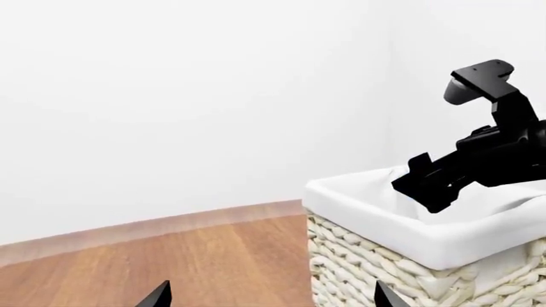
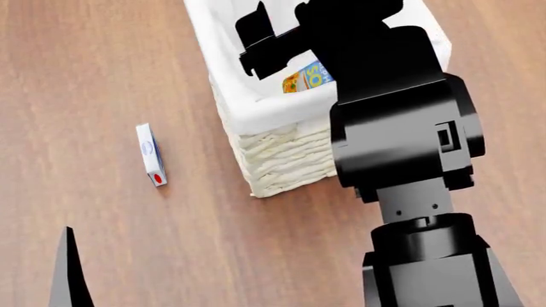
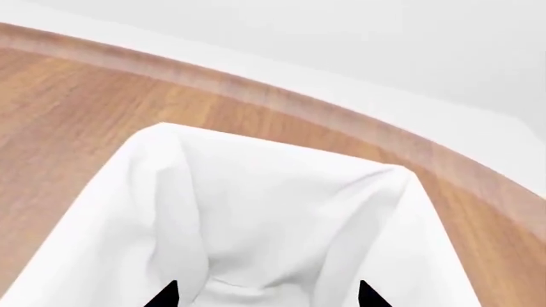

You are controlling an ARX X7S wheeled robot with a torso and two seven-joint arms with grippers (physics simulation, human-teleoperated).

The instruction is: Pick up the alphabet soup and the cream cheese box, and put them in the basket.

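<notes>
The basket [image 2: 256, 105] stands at the top centre of the head view, cream wicker with a white liner. The alphabet soup [image 2: 305, 79] lies inside it, its blue and orange label showing beside my right arm. The cream cheese box [image 2: 151, 154] lies flat on the wooden surface to the left of the basket. My right gripper [image 2: 266, 43] hangs over the basket's opening, open and empty; its wrist view shows the tips [image 3: 266, 295] spread above the liner [image 3: 256, 211]. My left gripper [image 1: 271, 297] is open and empty, low beside the basket [image 1: 384, 268].
The wooden surface [image 2: 102, 70] spreads all round the basket. A white wall [image 1: 188, 96] stands behind it. My right arm [image 2: 401, 141] covers the basket's right half in the head view. One left finger [image 2: 68, 272] shows at the lower left.
</notes>
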